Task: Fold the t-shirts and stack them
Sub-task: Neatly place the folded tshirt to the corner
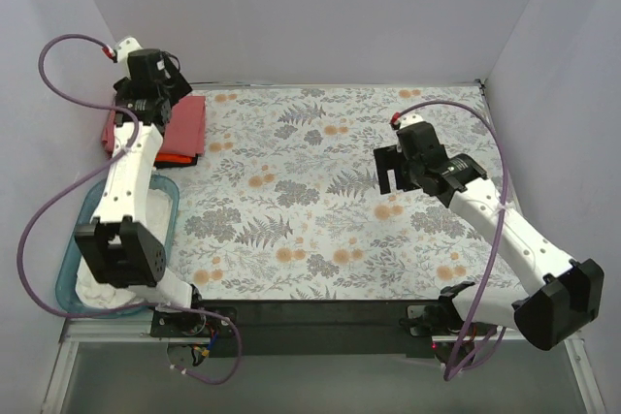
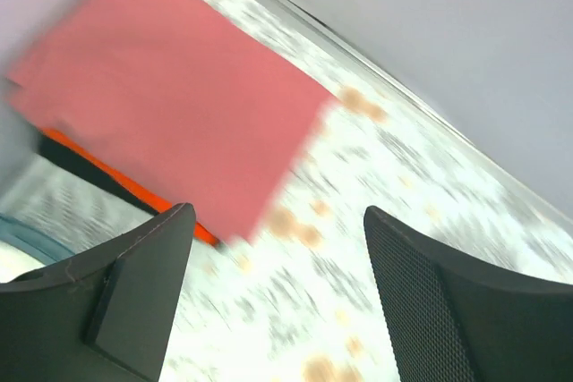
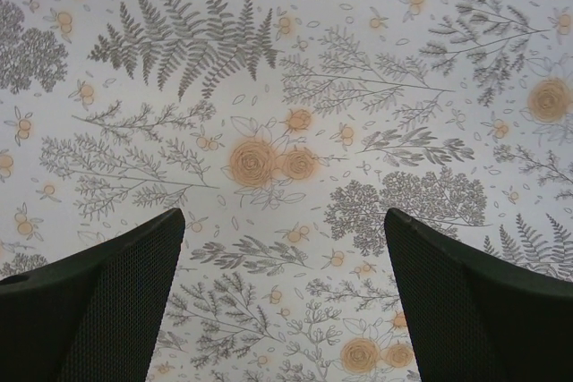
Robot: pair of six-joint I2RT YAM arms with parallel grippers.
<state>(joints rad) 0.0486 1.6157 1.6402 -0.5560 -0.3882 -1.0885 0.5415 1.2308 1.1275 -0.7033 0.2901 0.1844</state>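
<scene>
three folded t-shirts sit stacked at the far left corner of the floral-print tablecloth with grey ferns and orange flowers (image 1: 320, 191). the dusty rose-red folded cloth t-shirt (image 2: 170, 105) is on top, a flat rectangle. the bright orange cloth t-shirt (image 2: 134, 187) shows only as a thin strip along the stack's edge under it. the black cloth t-shirt (image 2: 85, 167) is at the bottom, peeking out under the orange.

the left gripper (image 2: 277, 212) is up at that far left corner by the stack. its jaws are spread wide with only tablecloth showing between them and nothing held. in the left wrist view the stack lies ahead and to the left of the fingers (image 2: 143, 284), clear of them. that view is blurry, but the gripper hangs high above the table.

the right gripper (image 3: 282, 214) is over the bare right-middle of the cloth, well apart from the stack. its jaws are fully apart and it grips nothing, just fern print below.

a clear plastic bin with a teal rim (image 1: 68, 269) sits at the near left, beside the left arm. there's something white inside, can't tell what.
</scene>
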